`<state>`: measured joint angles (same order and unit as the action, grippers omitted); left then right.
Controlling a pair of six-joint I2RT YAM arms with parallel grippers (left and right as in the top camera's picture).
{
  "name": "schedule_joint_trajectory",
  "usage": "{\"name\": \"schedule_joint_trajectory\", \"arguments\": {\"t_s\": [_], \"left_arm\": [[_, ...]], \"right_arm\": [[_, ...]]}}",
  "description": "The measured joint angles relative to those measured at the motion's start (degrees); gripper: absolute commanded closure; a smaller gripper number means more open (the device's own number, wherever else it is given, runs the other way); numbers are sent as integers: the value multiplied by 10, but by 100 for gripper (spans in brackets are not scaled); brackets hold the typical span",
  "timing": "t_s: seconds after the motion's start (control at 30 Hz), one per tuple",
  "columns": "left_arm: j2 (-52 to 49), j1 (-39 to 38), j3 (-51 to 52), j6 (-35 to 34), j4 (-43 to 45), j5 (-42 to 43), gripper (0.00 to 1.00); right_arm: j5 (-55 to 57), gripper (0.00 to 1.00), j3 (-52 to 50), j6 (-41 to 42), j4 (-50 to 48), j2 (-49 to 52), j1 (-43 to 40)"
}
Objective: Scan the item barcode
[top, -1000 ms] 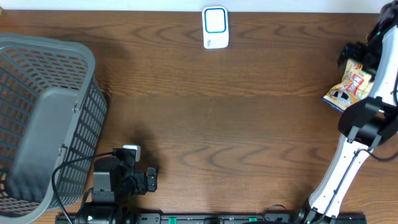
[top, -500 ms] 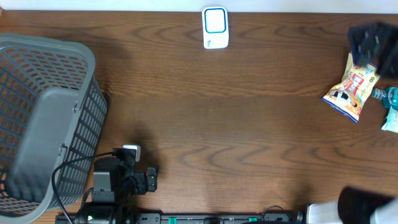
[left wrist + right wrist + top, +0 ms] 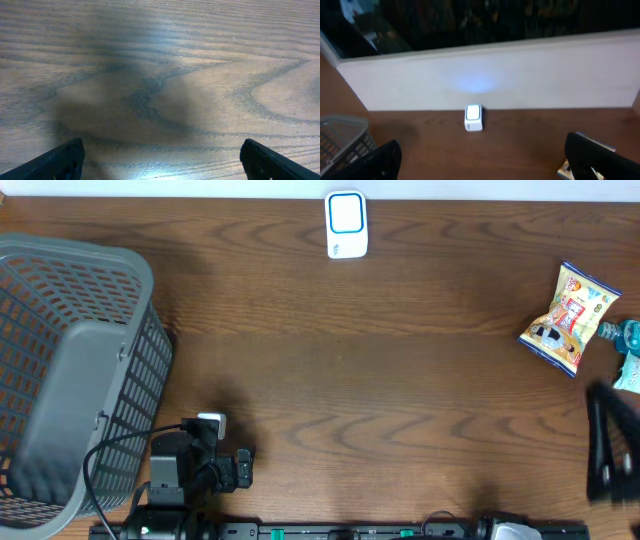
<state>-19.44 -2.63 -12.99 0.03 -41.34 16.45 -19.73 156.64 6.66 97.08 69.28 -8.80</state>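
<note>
The item, a yellow and orange snack bag (image 3: 567, 318), lies flat at the table's far right; no barcode shows on it. The white scanner (image 3: 346, 225) with a blue-ringed window stands at the back middle and appears small in the right wrist view, scanner (image 3: 473, 118). My right arm (image 3: 610, 445) is a dark blur near the front right edge, well short of the bag. The right gripper (image 3: 483, 144) is open and holds nothing. My left gripper (image 3: 161, 146) is open over bare wood, its arm (image 3: 200, 468) folded at the front left.
A grey mesh basket (image 3: 75, 370) fills the left side of the table. A teal object (image 3: 627, 350) lies at the right edge beside the snack bag. A pale wall (image 3: 485, 80) runs behind the scanner.
My right arm has pulled back from over the snack bag toward the front right corner, leaving the bag fully uncovered. The left arm has not moved.
</note>
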Motion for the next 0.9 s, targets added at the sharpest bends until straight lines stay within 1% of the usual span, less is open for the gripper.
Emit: {"name": "schedule_joint_trajectory", "arguments": {"t_s": [0.23, 0.4, 0.7, 0.9], "left_arm": [[0, 0, 0, 0, 0, 0, 1], [0, 0, 0, 0, 0, 0, 1], [0, 0, 0, 0, 0, 0, 1], [0, 0, 0, 0, 0, 0, 1]], "right_arm": [[2, 1, -9, -32, 0, -51, 0], [3, 1, -65, -72, 0, -101, 0], [21, 1, -316, -107, -4, -279, -1], [36, 1, -460, -119, -67, -351, -4]]}}
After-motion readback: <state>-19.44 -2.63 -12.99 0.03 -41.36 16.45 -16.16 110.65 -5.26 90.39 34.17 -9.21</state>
